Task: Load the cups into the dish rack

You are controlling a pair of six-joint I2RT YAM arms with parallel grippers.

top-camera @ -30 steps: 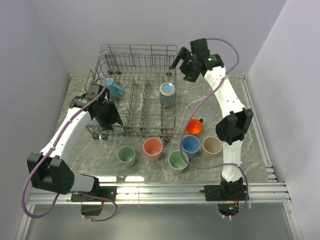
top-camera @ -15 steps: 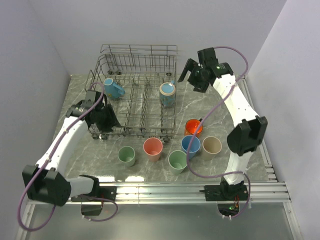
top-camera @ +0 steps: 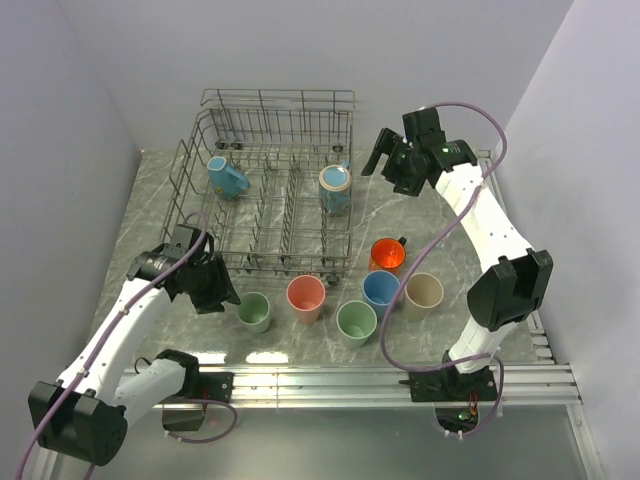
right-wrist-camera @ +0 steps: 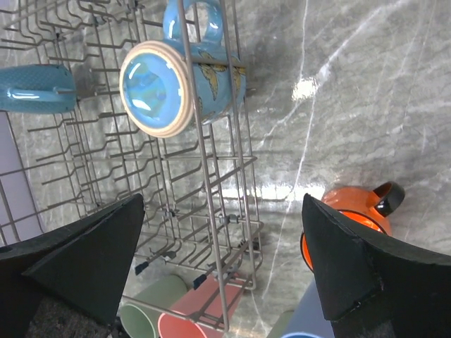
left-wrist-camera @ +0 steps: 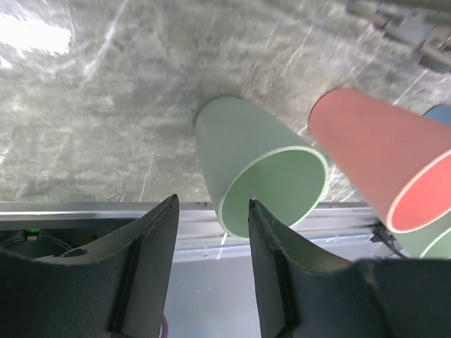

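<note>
Lining up on leftmost cup (top-camera: 254,312) | left fingers (left-wrist-camera: 151,246) half-spread, empty | cup upright on tabletop (top-camera: 150,200), just ahead of them, near rack (top-camera: 278,98) front | centre rim between both fingers before closing, or it may tip into pink cup (top-camera: 306,297) | right fingers (right-wrist-camera: 84,260) wide apart, empty, beside rack's right side

Grey marbled tabletop (top-camera: 392,205), aluminium rails (top-camera: 320,378) along its near edge

Free: bare worktop (top-camera: 380,205) right of the dish rack (top-camera: 265,215) and left of the pale green cup (top-camera: 254,311) | Obstacles: pink cup (top-camera: 306,297) just beside that cup, rack's front wall near behind | Inside rack: middle rows open between lying blue mug (top-camera: 226,177) and cream-rimmed blue mug (top-camera: 336,189), upright tines throughout
</note>
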